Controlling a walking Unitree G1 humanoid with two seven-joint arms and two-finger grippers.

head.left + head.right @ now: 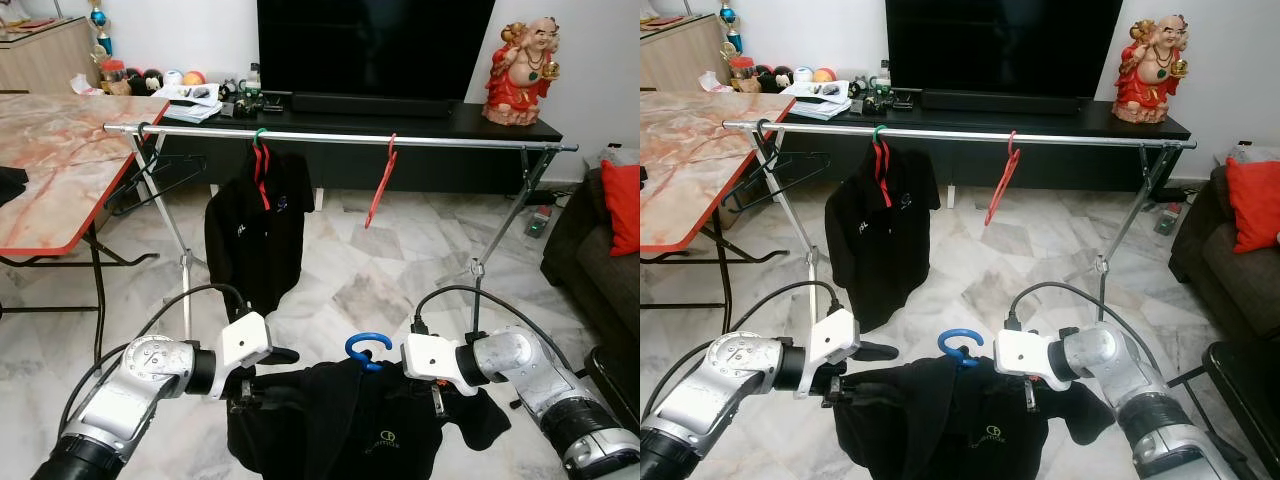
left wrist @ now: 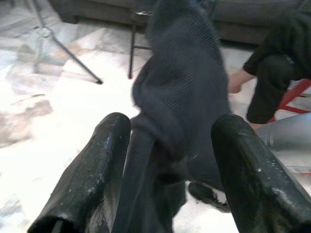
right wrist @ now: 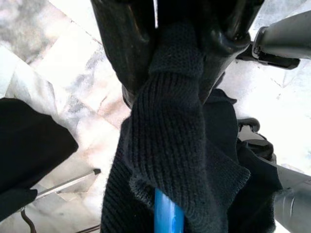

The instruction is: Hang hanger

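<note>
While a black shirt (image 1: 350,420) on a blue hanger (image 1: 366,349) is held low at centre frame, it is clamped by the right gripper, and the left gripper (image 1: 262,368) is open around the cloth.

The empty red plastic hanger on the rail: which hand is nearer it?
Right. The right hand is below the red hanger, slightly right; the left hand is farther left.
</note>
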